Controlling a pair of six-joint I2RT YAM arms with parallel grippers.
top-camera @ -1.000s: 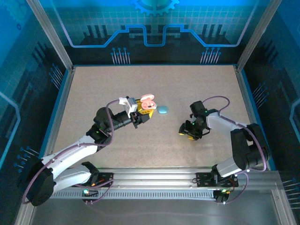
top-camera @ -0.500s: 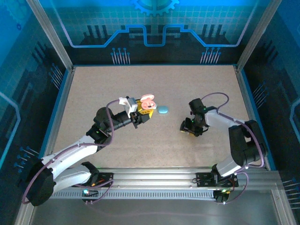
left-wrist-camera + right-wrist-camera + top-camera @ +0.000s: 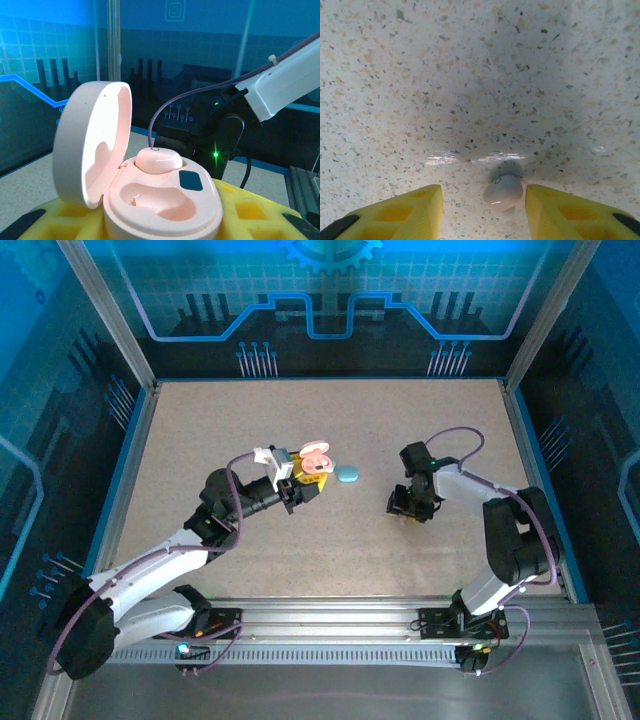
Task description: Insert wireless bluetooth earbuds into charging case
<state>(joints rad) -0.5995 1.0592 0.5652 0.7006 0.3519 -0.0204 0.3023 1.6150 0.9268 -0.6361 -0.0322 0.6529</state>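
Observation:
My left gripper (image 3: 306,480) is shut on the pink charging case (image 3: 317,458), held above the table with its lid (image 3: 95,145) swung open. In the left wrist view the yellow fingers (image 3: 250,217) flank the case (image 3: 200,210). One pinkish earbud (image 3: 159,160) sits in the far socket; the near socket (image 3: 160,200) is empty. My right gripper (image 3: 405,508) points down at the table right of centre. Seen from the right wrist, its gripper (image 3: 484,200) is open, with a pale earbud (image 3: 503,192) lying on the table between the yellow fingertips (image 3: 560,212), closer to the right one and touching neither.
A smooth blue oval pod (image 3: 347,474) lies on the speckled table (image 3: 300,420) just right of the held case, between the two grippers. Metal frame posts and blue walls ring the table; the arms' bases sit on the rail at the near edge (image 3: 330,625).
The right gripper has shifted slightly away from the near edge and tipped down over the earbud, its jaws narrowing a little. The left arm and the case have not moved.

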